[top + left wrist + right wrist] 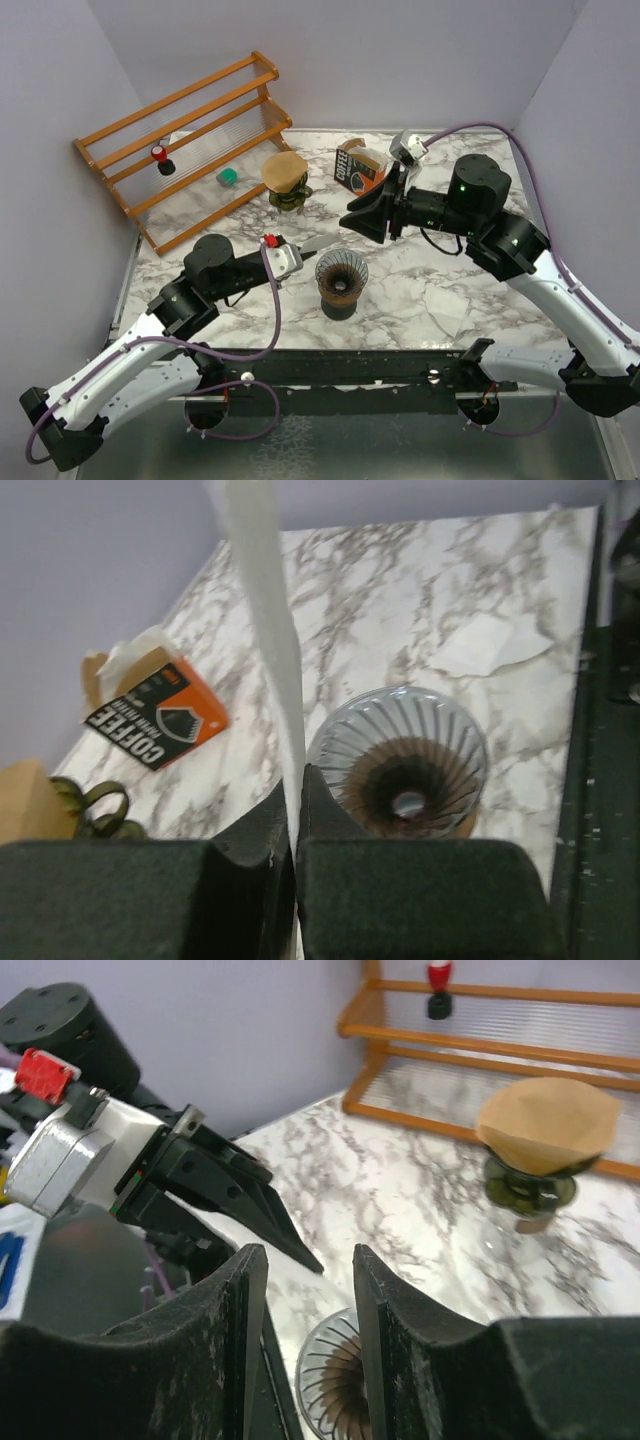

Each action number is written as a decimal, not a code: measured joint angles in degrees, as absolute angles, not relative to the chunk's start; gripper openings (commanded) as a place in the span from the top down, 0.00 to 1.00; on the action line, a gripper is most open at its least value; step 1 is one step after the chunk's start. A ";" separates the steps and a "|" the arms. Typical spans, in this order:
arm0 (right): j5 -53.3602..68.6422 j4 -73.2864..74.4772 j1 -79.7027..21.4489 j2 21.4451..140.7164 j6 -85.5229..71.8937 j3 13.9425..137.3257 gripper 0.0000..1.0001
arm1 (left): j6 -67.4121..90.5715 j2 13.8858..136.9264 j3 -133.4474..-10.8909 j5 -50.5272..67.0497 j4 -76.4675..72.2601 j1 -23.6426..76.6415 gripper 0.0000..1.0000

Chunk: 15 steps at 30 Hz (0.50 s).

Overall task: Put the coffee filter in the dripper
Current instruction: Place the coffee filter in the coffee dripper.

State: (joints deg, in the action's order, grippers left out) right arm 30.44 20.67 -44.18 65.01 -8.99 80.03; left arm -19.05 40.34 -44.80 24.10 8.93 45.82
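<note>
Left end effector (292, 800) clamped tight on the filter (262, 610), the flat sheet standing just left of the dripper (440, 735) rim. Right end effector (307, 1258) half open, holding nothing, dripper just below it.

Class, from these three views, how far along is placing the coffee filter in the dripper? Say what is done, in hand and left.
Done: the shut left gripper pinches the flat white paper filter. In hand: it holds the filter up beside the ribbed glass dripper, with the open right gripper close by. Left: the dripper holds no filter, so it must go in.
</note>
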 measured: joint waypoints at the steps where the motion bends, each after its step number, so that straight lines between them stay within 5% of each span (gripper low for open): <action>1: 28.23 20.78 -44.18 64.40 -8.99 79.64 0.54 | -20.53 40.32 -44.14 21.58 8.27 45.82 1.00; 15: 14.22 22.50 -44.18 60.29 -15.94 75.31 0.47 | -47.97 42.50 -39.64 2.50 -7.25 45.80 1.00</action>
State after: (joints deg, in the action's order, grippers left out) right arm 14.22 22.50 -44.18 60.29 -15.94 75.31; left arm -47.97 42.50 -39.64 2.50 -7.25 45.80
